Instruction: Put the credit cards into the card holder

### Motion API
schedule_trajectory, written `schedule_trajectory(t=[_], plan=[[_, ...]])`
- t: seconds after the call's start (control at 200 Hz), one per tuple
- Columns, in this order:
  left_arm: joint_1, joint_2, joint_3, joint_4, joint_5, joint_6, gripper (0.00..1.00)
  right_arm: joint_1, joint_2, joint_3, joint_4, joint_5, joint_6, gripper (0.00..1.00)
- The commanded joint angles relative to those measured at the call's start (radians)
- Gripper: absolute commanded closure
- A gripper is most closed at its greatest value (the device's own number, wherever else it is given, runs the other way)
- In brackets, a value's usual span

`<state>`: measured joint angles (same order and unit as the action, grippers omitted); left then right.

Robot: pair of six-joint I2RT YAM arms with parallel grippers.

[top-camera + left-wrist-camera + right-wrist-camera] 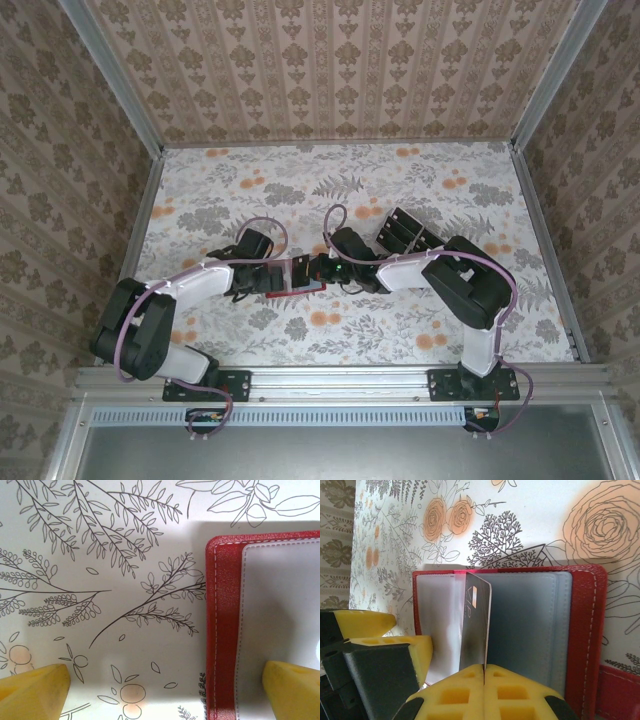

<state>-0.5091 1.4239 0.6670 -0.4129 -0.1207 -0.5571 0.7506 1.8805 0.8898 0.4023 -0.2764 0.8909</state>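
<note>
The red card holder (300, 291) lies open on the flowered table between both arms, its clear sleeves facing up (592, 630). My right gripper (484, 669) is shut on a black credit card (475, 625), held on edge over the holder's middle sleeves. My left gripper (162, 690) is open at the holder's left side (222, 630); one yellow fingertip (292, 685) rests on the clear sleeve, the other (30, 690) is over bare table. In the top view the two grippers, left (268, 283) and right (318, 270), meet over the holder.
More black cards (402, 232) lie in a group behind the right arm at mid-table. The left gripper's yellow fingers (370, 625) stand close to the held card. Metal rails and patterned walls bound the table (450, 330).
</note>
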Motion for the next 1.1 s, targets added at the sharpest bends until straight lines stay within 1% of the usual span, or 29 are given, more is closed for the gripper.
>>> schedule_trajectory(t=[0.0, 0.15, 0.65, 1.095], plan=[[0.006, -0.012, -0.023, -0.027, -0.025, 0.0, 0.0, -0.011, -0.012, -0.028, 0.0, -0.009, -0.001, 1.0], [0.006, -0.011, -0.023, -0.026, -0.025, 0.0, 0.0, -0.011, -0.02, -0.035, 0.006, -0.021, -0.004, 1.0], [0.004, -0.009, -0.02, -0.025, -0.025, 0.001, 0.0, -0.01, 0.029, 0.011, 0.003, -0.11, -0.015, 1.0], [0.002, -0.004, -0.018, -0.024, -0.025, 0.005, 0.0, -0.005, 0.071, 0.029, 0.016, -0.092, 0.006, 1.0]])
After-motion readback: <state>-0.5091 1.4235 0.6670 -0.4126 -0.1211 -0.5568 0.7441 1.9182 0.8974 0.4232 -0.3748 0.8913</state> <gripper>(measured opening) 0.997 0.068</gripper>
